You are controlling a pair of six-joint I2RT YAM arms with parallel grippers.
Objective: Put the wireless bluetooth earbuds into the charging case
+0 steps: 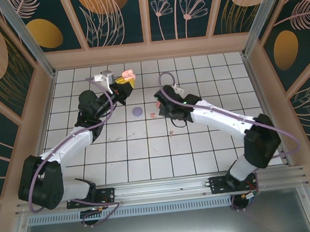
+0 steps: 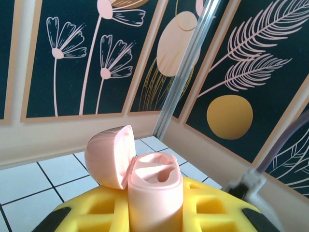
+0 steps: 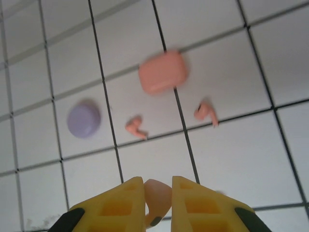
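Observation:
My left gripper (image 1: 125, 81) (image 2: 155, 215) is shut on a salmon-pink charging case (image 2: 155, 193) (image 1: 128, 74), held upright above the far tiles. Its lid (image 2: 108, 157) is swung open to the left, and both sockets look bare. My right gripper (image 1: 158, 101) (image 3: 158, 193) is shut on a salmon-pink earbud (image 3: 158, 199) above the tiles. In the right wrist view, two more pink earbuds (image 3: 135, 126) (image 3: 206, 112) lie on the floor ahead of the fingers. From above, two pink buds (image 1: 153, 115) (image 1: 171, 131) show near the right gripper.
A round purple disc (image 1: 138, 111) (image 3: 83, 119) lies on the tiles between the two grippers. A blurred, rounded pink block (image 3: 163, 72) rests on the floor beyond the loose buds. Patterned walls and an aluminium post (image 2: 186, 63) close in the tiled floor.

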